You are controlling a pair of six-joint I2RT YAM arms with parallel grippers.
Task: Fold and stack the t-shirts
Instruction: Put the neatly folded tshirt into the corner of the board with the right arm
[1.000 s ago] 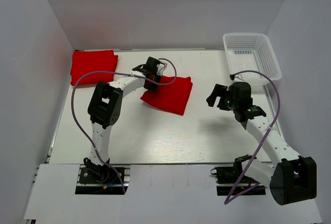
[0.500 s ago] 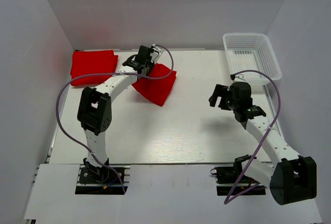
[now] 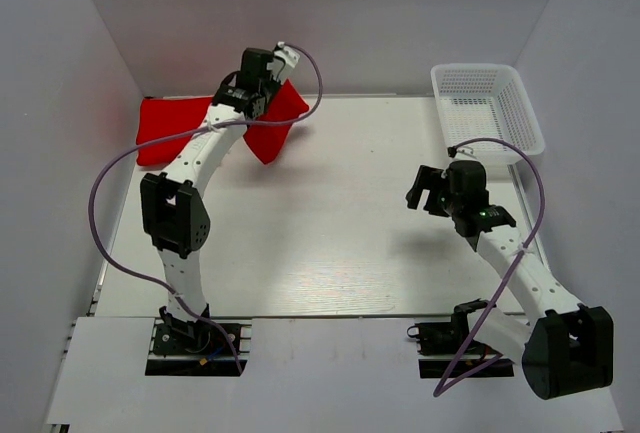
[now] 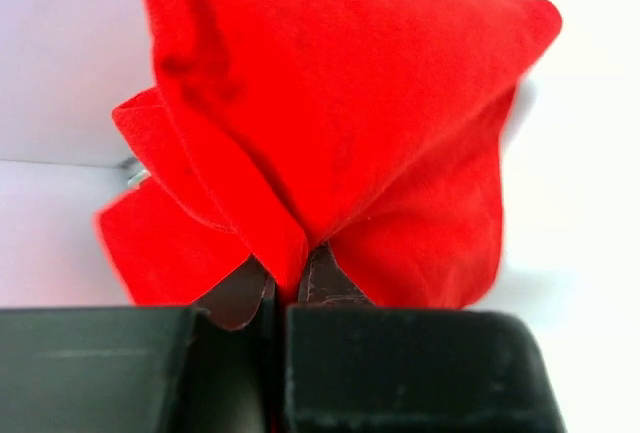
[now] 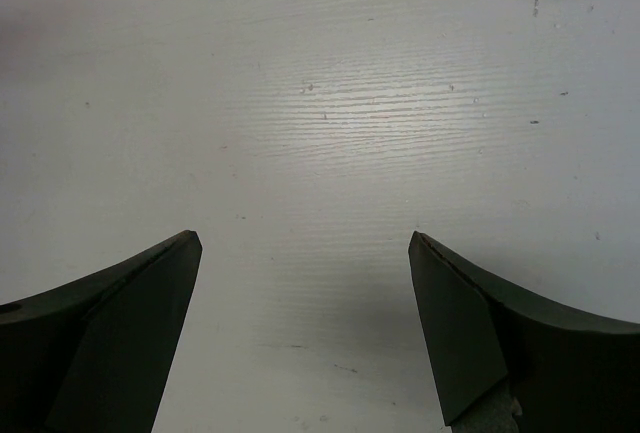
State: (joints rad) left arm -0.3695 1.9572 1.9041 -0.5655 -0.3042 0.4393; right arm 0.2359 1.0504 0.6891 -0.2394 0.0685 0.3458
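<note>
From above, the left claw is pinching the carried t-shirt, which is hanging below it over the far edge of the bench. The folded t-shirt is lying flat just to the left of that claw, its long axis running left to right. That gap is what the next move is probably hinging on, a short sideways carry before the release. The right claw is hovering well apart from both, so the left arm is the nearer one. I am counting two red t-shirts and one white basket, which is sitting beyond the right claw.

In the left wrist view, the left claw is clamping a bunched fold of the carried t-shirt (jaws pressed together, cloth spreading ahead of them).

In the right wrist view, the right claw is standing wide apart, gripping nothing, with only bare bench showing ahead of it.
</note>
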